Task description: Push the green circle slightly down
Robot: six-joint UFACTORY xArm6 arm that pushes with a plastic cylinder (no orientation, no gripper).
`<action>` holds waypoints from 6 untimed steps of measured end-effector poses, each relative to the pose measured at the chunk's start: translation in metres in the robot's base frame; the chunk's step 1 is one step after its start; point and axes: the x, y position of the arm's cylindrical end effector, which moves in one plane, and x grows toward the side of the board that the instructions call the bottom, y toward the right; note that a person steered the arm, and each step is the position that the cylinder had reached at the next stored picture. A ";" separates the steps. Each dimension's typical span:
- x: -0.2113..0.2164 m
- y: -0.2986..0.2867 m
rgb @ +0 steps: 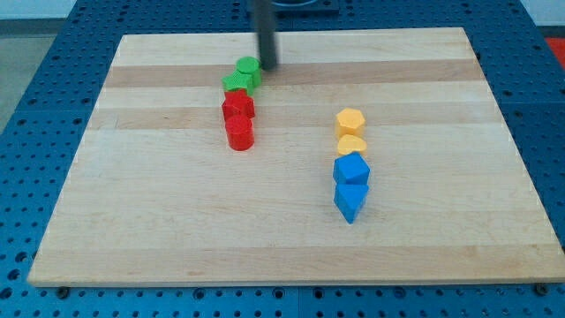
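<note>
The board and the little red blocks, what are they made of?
The board looks like pale wood: grain stripes run across it, with a smooth, dull finish. The red blocks could be painted wood or plastic; their even, solid colour doesn't settle it.

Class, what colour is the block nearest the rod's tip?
Green, clearest in the camera view.

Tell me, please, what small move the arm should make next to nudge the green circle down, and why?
Probably shift my tip a little toward the view's top-left, then push down. It sits at the green circle's right edge, so pushing from there might send it sideways. The green star lies just below.
</note>
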 end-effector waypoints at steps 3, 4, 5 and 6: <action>-0.086 0.007; -0.118 -0.027; -0.112 -0.083; -0.098 -0.104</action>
